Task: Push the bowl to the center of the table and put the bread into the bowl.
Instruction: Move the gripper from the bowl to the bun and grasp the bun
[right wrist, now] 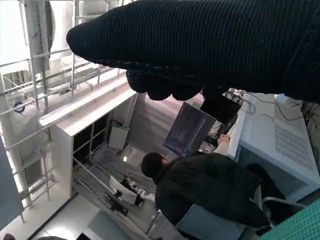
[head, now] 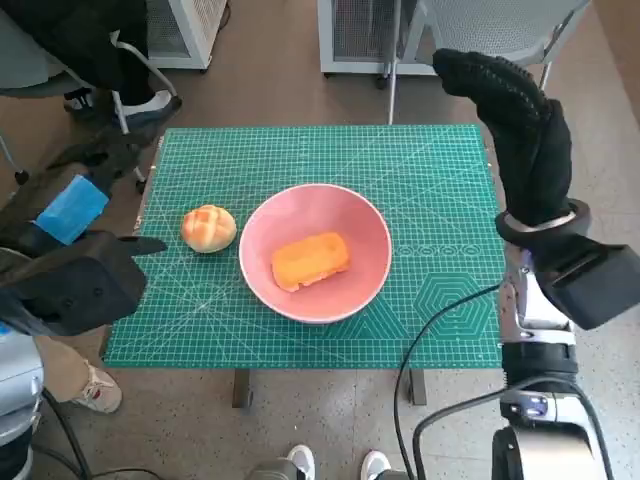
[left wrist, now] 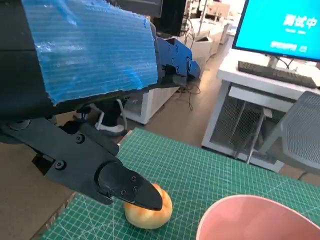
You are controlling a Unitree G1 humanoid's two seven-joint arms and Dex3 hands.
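The round pink plastic bowl (head: 315, 252) sits mid-mat on the green cutting mat (head: 420, 190), an orange oblong bread loaf (head: 310, 260) inside. At its nine o'clock, just beside the rim, lies a round golden bun (head: 208, 228). The left hand (head: 75, 255) hovers nearby, fingers apart, empty. The gloved right hand (head: 520, 130), raised at two o'clock, holds nothing, fingers loosely curled.

Looks like an office-type lab: monitor (left wrist: 277, 25), keyboard (left wrist: 275, 72), mesh chair (left wrist: 300, 130), cutting mat (head: 440, 200) on the table.
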